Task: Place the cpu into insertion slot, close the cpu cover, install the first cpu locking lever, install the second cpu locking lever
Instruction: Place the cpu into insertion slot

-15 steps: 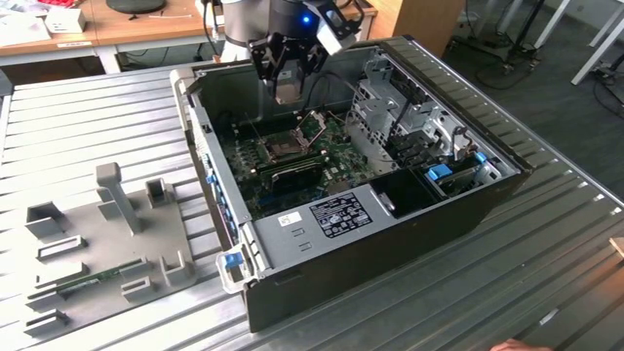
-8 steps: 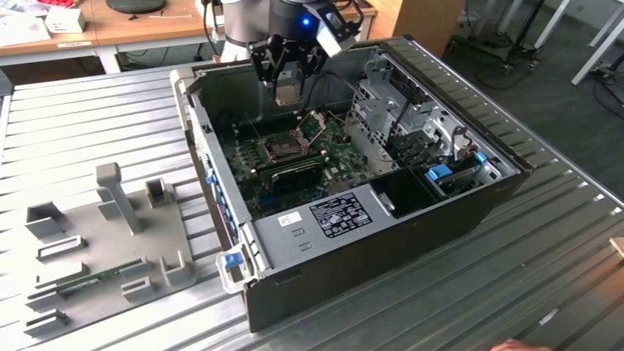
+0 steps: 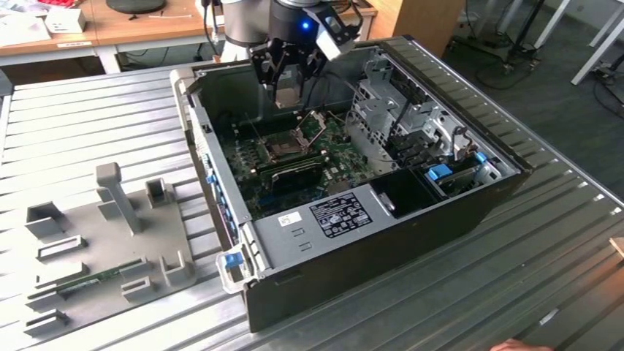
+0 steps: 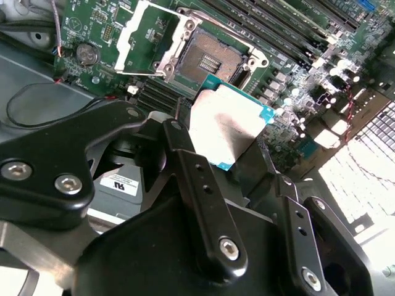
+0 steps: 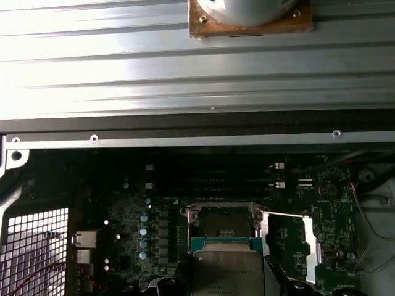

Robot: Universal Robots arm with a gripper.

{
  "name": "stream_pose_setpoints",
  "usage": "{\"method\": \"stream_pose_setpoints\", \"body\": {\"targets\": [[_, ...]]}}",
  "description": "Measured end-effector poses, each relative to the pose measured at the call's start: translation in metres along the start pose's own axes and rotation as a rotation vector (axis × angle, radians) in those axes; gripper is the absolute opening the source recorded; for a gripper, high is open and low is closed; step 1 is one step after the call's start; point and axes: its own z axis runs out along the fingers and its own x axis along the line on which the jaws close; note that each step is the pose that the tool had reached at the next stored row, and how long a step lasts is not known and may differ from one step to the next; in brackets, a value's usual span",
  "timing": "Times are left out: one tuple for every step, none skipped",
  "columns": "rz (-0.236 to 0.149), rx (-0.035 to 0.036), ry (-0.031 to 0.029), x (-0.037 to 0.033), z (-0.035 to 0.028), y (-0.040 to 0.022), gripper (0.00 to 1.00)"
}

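One black two-fingered gripper [image 3: 288, 91] hangs over the open black computer tower [image 3: 410, 248] in the exterior view. Its jaws are clenched on the small flat square silvery-beige cpu [image 3: 288, 98], held above the green circuit board [image 3: 292, 157]. The square dark insertion slot with a silver metal rim [image 3: 276, 148] lies on the board lower down, uncovered and apart from the chip. A grey fixture plate [image 3: 98, 241] lies on the ribbed metal table [image 3: 546, 241] toward the exterior view's left.

In the second wrist view the black fingers [image 4: 185, 166] grip the cpu [image 4: 228, 120] by opposite edges. The chip hovers near the insertion slot [image 4: 210, 57] without touching it. The thin square silver metal cpu cover [image 4: 145, 31] is swung open beside the insertion slot.

In the first wrist view the cpu [image 5: 227, 271] hangs just short of the insertion slot [image 5: 225, 223], whose contact field is bare. The cpu cover [image 5: 310, 240] stands open to one side.
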Motion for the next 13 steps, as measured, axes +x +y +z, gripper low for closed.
{"method": "stream_pose_setpoints", "body": {"targets": [[0.000,0.0000,0.0000,0.0000,0.0012,-0.0001,0.54],[0.000,0.0000,0.0000,0.0000,0.0023,-0.0002,0.54],[0.000,0.0000,-0.0001,-0.0001,0.0033,-0.0003,0.54],[0.000,0.0000,0.0000,-0.0001,0.0042,-0.0004,0.54],[0.000,0.0001,0.0000,-0.0001,0.0053,-0.0005,0.54],[0.000,0.0001,0.0000,-0.0001,0.0063,-0.0006,0.54],[0.000,0.0001,0.0000,-0.0001,0.0071,-0.0006,0.54],[0.000,0.0001,0.0001,-0.0001,0.0076,-0.0007,0.54],[0.000,0.0004,0.0002,-0.0001,0.0075,-0.0007,0.54],[0.000,0.0005,0.0002,-0.0001,0.0075,-0.0007,0.54],[0.000,0.0002,0.0001,-0.0001,0.0077,-0.0007,0.54],[0.000,-0.0003,-0.0002,-0.0002,0.0084,-0.0007,0.54],[0.000,-0.0004,-0.0002,-0.0002,0.0092,-0.0008,0.54]]}}
